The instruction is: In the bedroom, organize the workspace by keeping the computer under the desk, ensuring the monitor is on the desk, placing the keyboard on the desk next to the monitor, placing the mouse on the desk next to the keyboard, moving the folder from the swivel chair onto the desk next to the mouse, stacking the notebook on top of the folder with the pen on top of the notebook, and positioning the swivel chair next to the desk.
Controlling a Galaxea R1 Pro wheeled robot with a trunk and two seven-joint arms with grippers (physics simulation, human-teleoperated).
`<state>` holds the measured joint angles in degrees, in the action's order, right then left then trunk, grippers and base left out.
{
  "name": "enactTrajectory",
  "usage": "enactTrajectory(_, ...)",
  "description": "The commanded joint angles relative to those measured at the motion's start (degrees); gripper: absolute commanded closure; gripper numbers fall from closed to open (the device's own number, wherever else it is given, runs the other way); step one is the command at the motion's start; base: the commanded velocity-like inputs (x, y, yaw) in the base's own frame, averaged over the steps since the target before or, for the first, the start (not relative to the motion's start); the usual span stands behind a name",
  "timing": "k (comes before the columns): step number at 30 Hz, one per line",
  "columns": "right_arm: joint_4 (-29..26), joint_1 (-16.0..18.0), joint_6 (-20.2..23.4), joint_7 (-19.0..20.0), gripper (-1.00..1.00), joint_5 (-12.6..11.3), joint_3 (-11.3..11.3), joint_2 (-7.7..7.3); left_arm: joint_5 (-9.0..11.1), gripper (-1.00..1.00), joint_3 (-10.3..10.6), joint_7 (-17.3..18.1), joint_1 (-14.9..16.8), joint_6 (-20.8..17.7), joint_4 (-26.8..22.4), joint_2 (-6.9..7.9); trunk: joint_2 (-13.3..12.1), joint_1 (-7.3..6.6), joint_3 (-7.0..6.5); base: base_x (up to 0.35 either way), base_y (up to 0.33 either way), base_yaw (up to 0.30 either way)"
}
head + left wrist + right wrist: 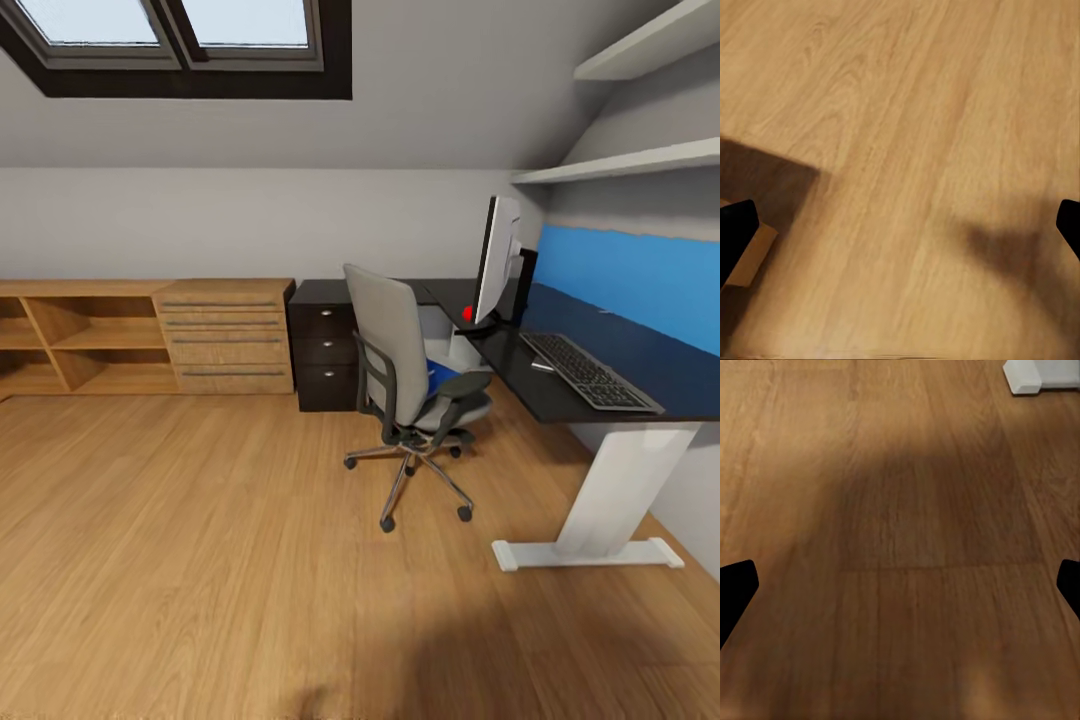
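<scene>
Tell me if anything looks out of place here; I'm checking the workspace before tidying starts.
One thing: the folder lies on the swivel chair seat rather than on the desk. The monitor and keyboard are on the desk. Nothing looks spilled or damaged.

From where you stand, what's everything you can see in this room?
Desk: one, glossy black, L-shaped, along the right wall.
Desk leg: one, white, on the floor.
Drawer unit: one, black, at the desk's far end.
Monitor: one, black and silver, upright on the desk.
Keyboard: one, dark grey, on the desk nearer than the monitor.
Swivel chair: one, grey, pulled up to the desk.
Folder: one, blue, on the chair seat.
Wooden chest and shelves: light brown, against the back wall.
Left gripper: black jaws wide apart over bare floor.
Right gripper: same.
</scene>
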<state>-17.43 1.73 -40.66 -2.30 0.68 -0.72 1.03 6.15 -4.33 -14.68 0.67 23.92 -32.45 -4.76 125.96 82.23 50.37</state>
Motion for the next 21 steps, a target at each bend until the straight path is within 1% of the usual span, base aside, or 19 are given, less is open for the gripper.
enactTrajectory(1,-0.18,0.03,-0.09,-0.2,-1.0,0.06,-0.09,0.04,0.43,-1.0,0.03,-1.14,0.03,0.29,0.0,-0.64,0.44,0.22,0.24,0.0,0.0,0.0)
enactTrajectory(2,-0.54,0.03,0.01,-0.25,-1.0,0.04,-0.12,0.07,0.34,-1.0,0.2,-2.4,0.03,0.32,-0.07,-1.23,0.84,0.44,0.42,0.0,0.0,0.0)
enactTrajectory(3,-1.65,0.08,0.2,-0.31,-1.0,-0.05,-0.17,0.15,0.02,-1.0,0.77,-4.84,0.03,0.31,-0.33,-2.24,1.24,0.65,0.6,0.0,0.0,0.0)
enactTrajectory(4,-2.44,0.12,0.3,-0.35,-1.0,-0.09,-0.18,0.18,-0.26,-1.0,1.21,-5.98,0.03,0.26,-0.61,-2.63,1.64,0.87,0.78,0.0,0.0,0.0)
enactTrajectory(6,-4.36,0.18,0.45,-0.43,-1.0,-0.14,-0.21,0.22,-1.15,-1.0,2.43,-8.09,0.03,0.09,-1.45,-3.2,2.44,1.31,1.13,0.0,0.0,0.0)
enactTrajectory(7,-6.6,0.27,0.75,-0.52,-1.0,-0.18,-0.22,0.26,-2.18,-1.0,3.83,-10.07,0.03,-0.57,-2.73,-3.56,2.84,1.53,1.31,0.0,0.0,0.0)
enactTrajectory(10,-10.24,0.7,2.39,-0.74,-1.0,-0.24,-0.23,0.32,-3.35,-1.0,5.53,-12.69,0.03,-3.38,-5.66,-3.83,4.05,2.19,1.85,0.0,0.0,0.0)
enactTrajectory(11,-16.39,2.94,11.9,-2.7,-1.0,-0.3,-0.24,0.37,-4.09,-1.0,6.74,-15.08,0.03,-13.58,-16.79,-4.07,4.45,2.41,2.03,0.0,0.0,0.0)
enactTrajectory(12,-17.39,3.67,14.36,-3.16,-1.0,-0.3,-0.24,0.37,-4.15,-1.0,6.87,-15.3,0.03,-15.85,-19.37,-4.12,4.85,2.63,2.21,0.0,0.0,0.0)
enactTrajectory(13,-19.03,5.47,19.47,-3.93,-1.0,-0.31,-0.24,0.37,-4.24,-1.0,7.13,-15.59,0.03,-20.47,-24.44,-4.18,5.25,2.85,2.39,0.0,0.0,0.0)
enactTrajectory(14,-19.63,6.49,21.98,-4.22,-1.0,-0.31,-0.24,0.37,-4.27,-1.0,7.29,-15.69,0.03,-22.74,-26.85,-4.2,5.65,3.07,2.57,0.0,0.0,0.0)
enactTrajectory(15,-20.31,9.61,27.01,-4.64,-1.0,-0.35,-0.24,0.37,-4.07,-1.0,8.35,-15.81,0.04,-27.75,-32.05,-4.25,6.05,3.29,2.75,0.0,0.0,0.0)
enactTrajectory(17,-20.25,13.21,30.84,-4.99,-1.0,-0.44,-0.26,0.38,-3.46,-1.0,10.15,-15.88,0.05,-32.32,-36.74,-4.3,6.85,3.73,3.11,0.0,0.0,0.0)
enactTrajectory(18,-19.44,16.66,33.32,-5.43,-1.0,-0.71,-0.31,0.34,-2.42,-1.0,12.27,-15.92,0.08,-35.92,-40.44,-4.32,7.25,3.95,3.29,0.0,0.0,0.0)
enactTrajectory(19,-15.67,24.05,35.99,-6.53,-1.0,-1.79,-0.43,0.32,0.63,-1.0,16.38,-15.96,0.09,-41.43,-46.2,-4.45,7.65,4.17,3.47,0.0,0.0,0.0)
enactTrajectory(20,-14.24,26.03,36.35,-6.82,-1.0,-2.08,-0.44,0.33,1.38,-1.0,17.13,-15.97,0.09,-42.53,-47.54,-4.5,8.06,4.39,3.65,0.0,0.0,0.0)
enactTrajectory(21,-10.97,29.94,36.86,-7.3,-1.0,-2.51,-0.47,0.32,2.66,-1.0,18.25,-15.98,0.07,-44.41,-50.17,-4.58,8.46,4.61,3.83,0.0,0.0,0.0)
